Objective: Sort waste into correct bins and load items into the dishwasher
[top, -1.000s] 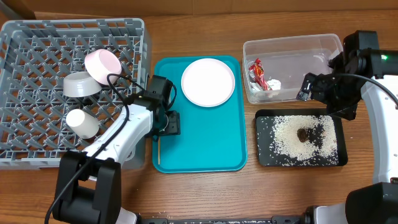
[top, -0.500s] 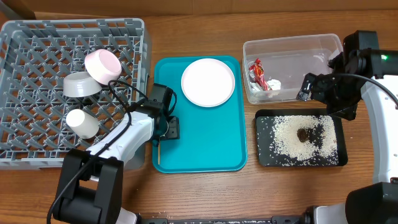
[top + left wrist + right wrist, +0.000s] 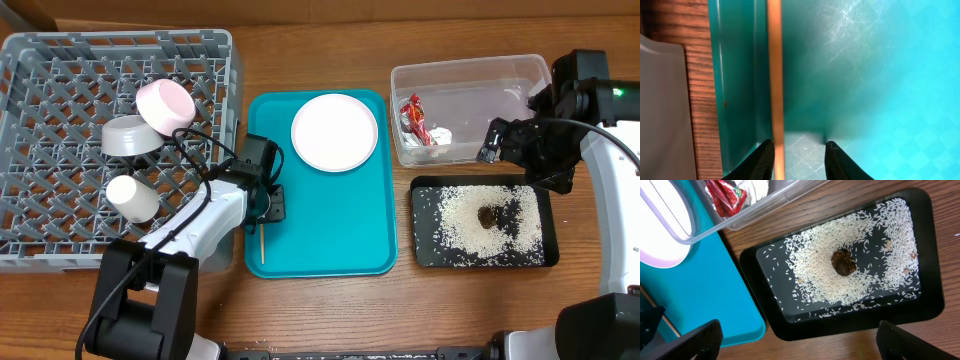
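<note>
The left gripper (image 3: 799,146) is hanging low over the left side of the teal tray (image 3: 880,75). Its fingers are standing partly open around a wooden chopstick (image 3: 775,75), which is lying flat, unclamped, beside the tray's left wall. The right gripper (image 3: 797,330) is hovering wide open and empty over the black tray (image 3: 935,255) of rice (image 3: 815,280).

we are reading no legible text, label or number anywhere; the print on the snack wrapper (image 3: 412,118) in the clear tub (image 3: 500,75) is too small to make out.
</note>
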Available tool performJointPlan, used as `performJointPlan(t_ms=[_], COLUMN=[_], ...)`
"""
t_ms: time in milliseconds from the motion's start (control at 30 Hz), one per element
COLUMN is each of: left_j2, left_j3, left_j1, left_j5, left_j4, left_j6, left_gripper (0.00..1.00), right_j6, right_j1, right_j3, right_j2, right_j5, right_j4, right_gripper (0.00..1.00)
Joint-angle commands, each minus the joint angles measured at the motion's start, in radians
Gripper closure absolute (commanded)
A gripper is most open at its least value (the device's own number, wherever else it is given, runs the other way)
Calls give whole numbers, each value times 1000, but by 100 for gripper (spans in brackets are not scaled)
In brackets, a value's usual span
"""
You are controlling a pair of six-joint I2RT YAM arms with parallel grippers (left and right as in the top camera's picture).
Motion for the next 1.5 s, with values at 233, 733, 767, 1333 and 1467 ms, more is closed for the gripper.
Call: performJointPlan(t_ms=[233, 733, 767, 1333, 1467], left_j2=[103, -6, -28, -38, 23], left_j3=[-13, 150, 182, 478, 478], left_j1=[0, 1, 2, 291, 311], left_j5=[-13, -6, -6, -12, -6], left_j4=[3, -103, -129, -228, -224], left_j6=[-10, 25, 45, 479, 479], left_gripper=[61, 96, 96, 96, 95], right_j6=[0, 0, 0, 0, 0], right_j1=[2, 2, 2, 2, 2], right_j3=[26, 26, 26, 26, 26], right_j2=[-19, -19, -19, -19, -19], right_j5=[3, 3, 3, 3, 3], right_j4=[-5, -9, -9, -8, -8], right_gripper=[0, 0, 0, 0, 0])
